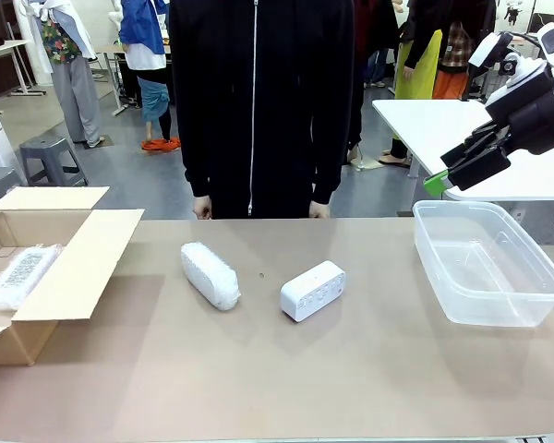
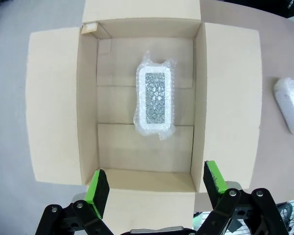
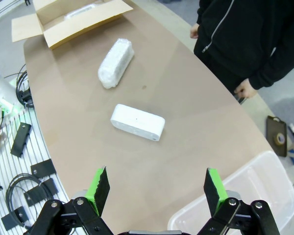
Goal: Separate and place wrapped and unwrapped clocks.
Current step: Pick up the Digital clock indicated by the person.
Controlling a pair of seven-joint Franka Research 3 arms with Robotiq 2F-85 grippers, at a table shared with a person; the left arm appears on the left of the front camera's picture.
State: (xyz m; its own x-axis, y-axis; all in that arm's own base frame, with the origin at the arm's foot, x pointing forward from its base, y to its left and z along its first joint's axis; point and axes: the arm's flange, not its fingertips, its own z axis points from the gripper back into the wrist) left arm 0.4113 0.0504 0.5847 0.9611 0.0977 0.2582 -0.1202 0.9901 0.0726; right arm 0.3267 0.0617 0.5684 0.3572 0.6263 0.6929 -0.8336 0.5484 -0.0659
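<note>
Cardboard box (image 1: pixel 74 268), near left, holds one wrapped clock (image 2: pixel 155 98), crinkly, flat. Second wrapped clock (image 1: pixel 210 275) at counter (image 1: pixel 369 388) centre, axis far-left to near-right. Bare clock (image 1: pixel 313 291), dotted face, axis near-left to far-right. Both jaws wide open, empty.

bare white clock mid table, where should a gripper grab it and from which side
Take the bare clock across its narrow width, midway along its length, coming down from above. It lies long and low on the table, well apart from the wrapped clock, so both long sides look free.
</note>
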